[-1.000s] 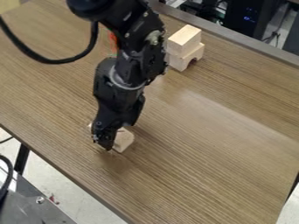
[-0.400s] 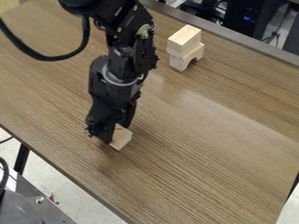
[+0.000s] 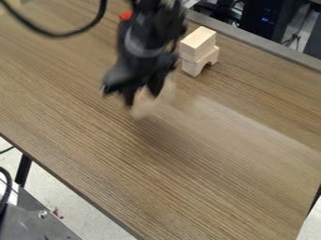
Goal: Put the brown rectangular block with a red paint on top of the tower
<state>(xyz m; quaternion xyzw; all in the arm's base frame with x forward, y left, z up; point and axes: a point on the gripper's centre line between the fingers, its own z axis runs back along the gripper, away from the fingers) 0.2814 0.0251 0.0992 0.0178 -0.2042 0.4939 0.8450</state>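
Camera view has the black hand point(image 3: 143, 96) hanging over the wood-look counter point(image 3: 225, 164), and yeah, it's got a grip on the pale wooden block point(image 3: 144, 108). Both are pretty blurry, so I can't make out the block's exact shape or tilt. The block's up off the surface, apart from the tower point(image 3: 198, 44), which sits upper right of it: a plain rectangular piece stacked on an arched one. There's also something red point(image 3: 126, 15) behind the arm.

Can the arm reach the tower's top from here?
Probably yes: the gripper, with a pale block at its jaws, hangs near the tower. Nothing visible stands between them, and the tower's flat top is uncovered. Height clearance is hard to judge.
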